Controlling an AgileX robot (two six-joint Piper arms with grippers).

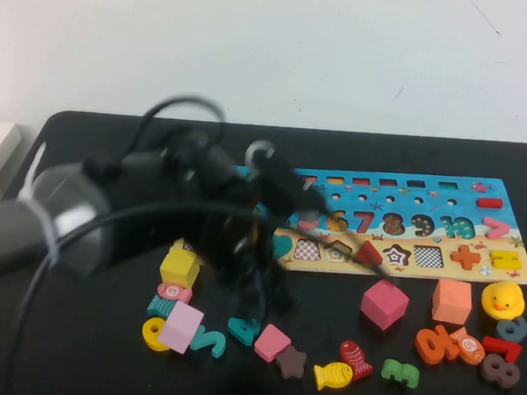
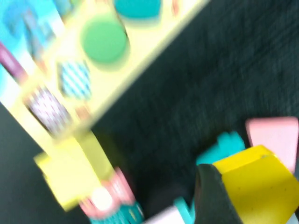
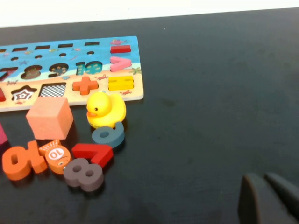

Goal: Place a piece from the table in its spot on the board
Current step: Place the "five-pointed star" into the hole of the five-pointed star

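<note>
The puzzle board (image 1: 397,227) lies at the back right of the black table, with number, shape and sign slots; its edge with a green disc (image 2: 103,41) shows in the left wrist view. My left gripper (image 2: 247,196) is shut on a yellow piece (image 2: 254,184), one dark finger (image 2: 212,198) pressed against its side. It hangs well above the table in front of the board's left end. In the high view my left gripper (image 1: 259,292) is blurred and hides the held piece. My right gripper (image 3: 271,200) is shut and empty, well above bare table, right of the board.
Loose pieces lie in front of the board: a yellow cube (image 1: 179,267), pink block (image 1: 180,327), magenta cube (image 1: 383,304), salmon cube (image 1: 452,301), yellow duck (image 1: 502,300), fish, a star and numbers. A pink block (image 2: 275,137) and teal number (image 2: 222,144) lie under my left gripper.
</note>
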